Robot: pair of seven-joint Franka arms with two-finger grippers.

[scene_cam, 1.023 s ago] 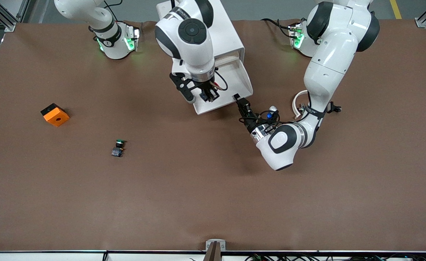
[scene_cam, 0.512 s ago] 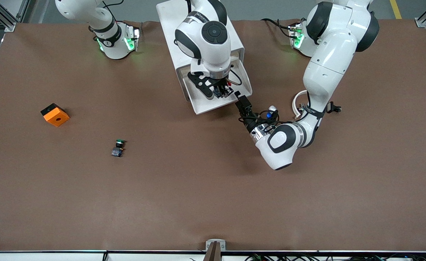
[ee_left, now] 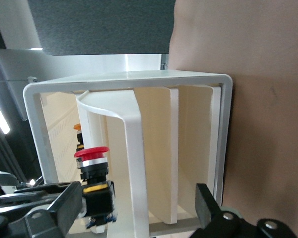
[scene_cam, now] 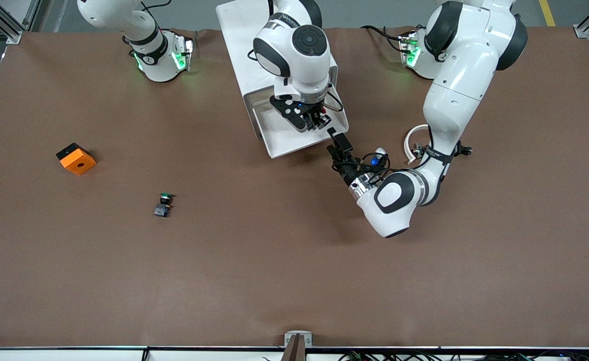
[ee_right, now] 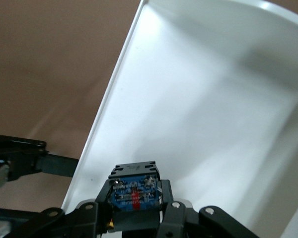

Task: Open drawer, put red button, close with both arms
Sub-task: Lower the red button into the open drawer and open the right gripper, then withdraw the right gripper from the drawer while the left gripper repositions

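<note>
Red button (ee_left: 91, 151) sits clamped in the right gripper (scene_cam: 318, 120), fingers closed tight on its dark block base (ee_right: 134, 194), red cap pointing sideways. Gripper plus button hang over the open drawer (scene_cam: 299, 131), inside the tray's walls, toward the corner at the left arm's end. From the right wrist view the button's blue underside fills the gap between the fingers, with white drawer floor (ee_right: 198, 109) right past it. Can't tell if the button touches the drawer floor.

Left gripper (scene_cam: 339, 143) is low at the drawer's front edge, at that same corner, fingers spread wide with nothing between them. In the left wrist view its two black fingers (ee_left: 211, 210) stand either side of the drawer handle (ee_left: 131, 148), apart from it, no contact visible. Held button shows through the front frame, just beside the handle.

Drawer is pulled out of the white cabinet (scene_cam: 254, 45), which stands between the two arm bases. Right arm (scene_cam: 294, 47) reaches over the cabinet top; left arm (scene_cam: 454, 85) bends round from its base.

Elsewhere on the brown table (scene_cam: 294, 276): green button (scene_cam: 163, 204), lying well apart toward the right arm's end, nearer the front camera than the drawer. Orange block (scene_cam: 75, 158) farther toward that end still.
</note>
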